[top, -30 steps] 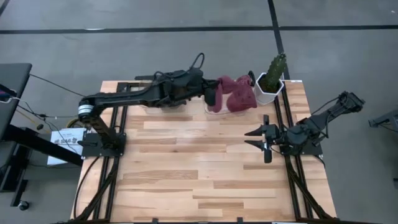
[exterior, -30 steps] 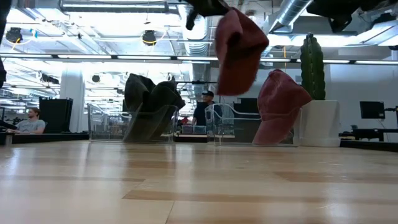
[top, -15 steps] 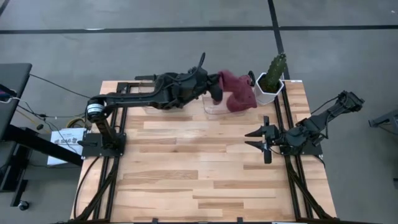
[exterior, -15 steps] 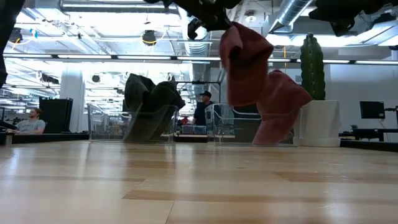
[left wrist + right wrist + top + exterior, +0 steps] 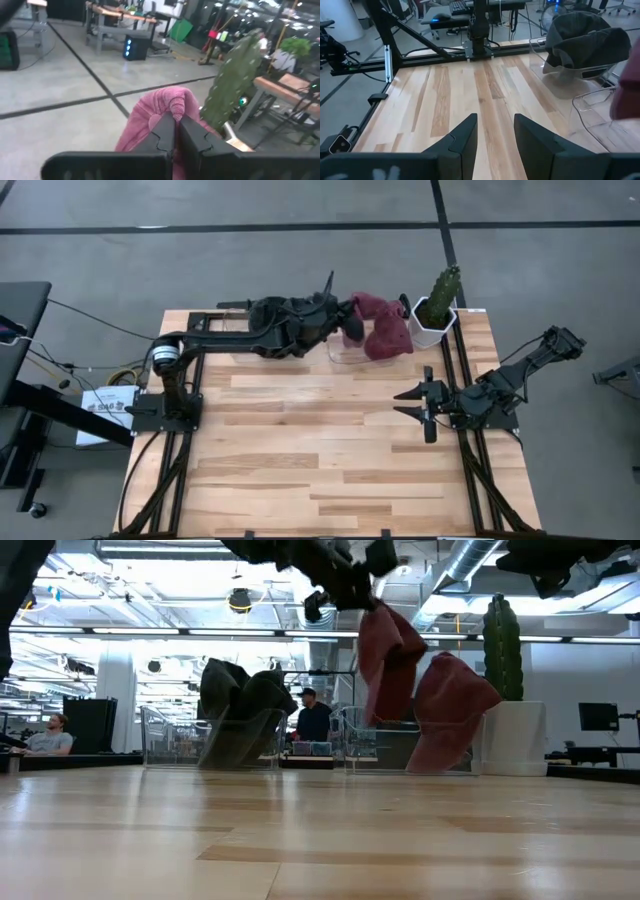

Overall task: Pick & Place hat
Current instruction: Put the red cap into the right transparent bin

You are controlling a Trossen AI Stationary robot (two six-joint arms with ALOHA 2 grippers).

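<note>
In your low view, the right arm is cut off at the top right; only a sliver of red hat shows at the right wrist view's right edge.

Maroon hat hanging limp above clear bin, 2nd maroon hat draped inside

No legible txt, labels, brands or nos. anywhere in view.
</note>
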